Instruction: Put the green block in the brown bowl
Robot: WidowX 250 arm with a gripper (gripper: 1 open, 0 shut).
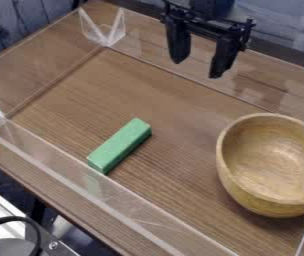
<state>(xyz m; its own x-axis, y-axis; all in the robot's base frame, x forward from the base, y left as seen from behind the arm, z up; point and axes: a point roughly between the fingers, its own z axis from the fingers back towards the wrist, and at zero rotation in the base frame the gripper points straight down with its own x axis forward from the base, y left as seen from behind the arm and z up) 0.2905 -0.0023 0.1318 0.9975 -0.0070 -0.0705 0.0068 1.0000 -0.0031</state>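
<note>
While the jaws [202, 62] are spread and unloaded, the green block [119, 145] could be knocked askew by an off-axis descent.

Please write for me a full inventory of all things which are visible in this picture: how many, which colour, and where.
small flat rectangular green block: one, bright green, lying on the table left of the bowl
round deep wooden bowl: one, light tan, upright on the table at the right edge of the view
flat wooden table: one, brown, under the block and the bowl
clear see-through strips: several, colourless, along the table's near left side and far side
wood-plank-patterned backdrop: one, grey, beyond the table at the upper left and upper right
dark and pale equipment: cannot count, black and whitish, lower left corner
robot's two-fingered pincer: one, black, open above the far part of the table, holding nothing
</note>
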